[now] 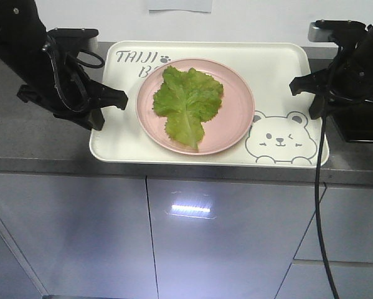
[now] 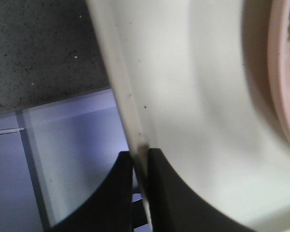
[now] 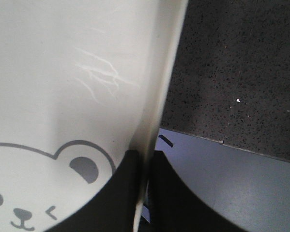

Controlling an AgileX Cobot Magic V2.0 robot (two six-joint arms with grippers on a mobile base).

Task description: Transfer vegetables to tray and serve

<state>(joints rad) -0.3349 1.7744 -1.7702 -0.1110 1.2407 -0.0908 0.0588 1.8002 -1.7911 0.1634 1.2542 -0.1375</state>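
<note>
Two sides of the tray [image 1: 279, 68] are clamped: my left fingers [image 2: 166, 193] grip one, right fingers [image 3: 118, 193] the other; lettuce [image 1: 186, 103] sits on the plate [image 1: 239, 118].

You'll see a cream-white tray [image 1: 279, 68] with grey "TAIJI" lettering and a grey-outlined winking bear face. The plate [image 1: 237, 109] is pale pink; the lettuce [image 1: 186, 103] is bright green with a paler rib. The worktop [image 1: 24, 144] is dark grey, finely speckled. The left gripper [image 1: 110, 112] and right gripper [image 1: 304, 99] are black. The cabinet fronts [image 1: 223, 249] are pale bluish grey.
</note>
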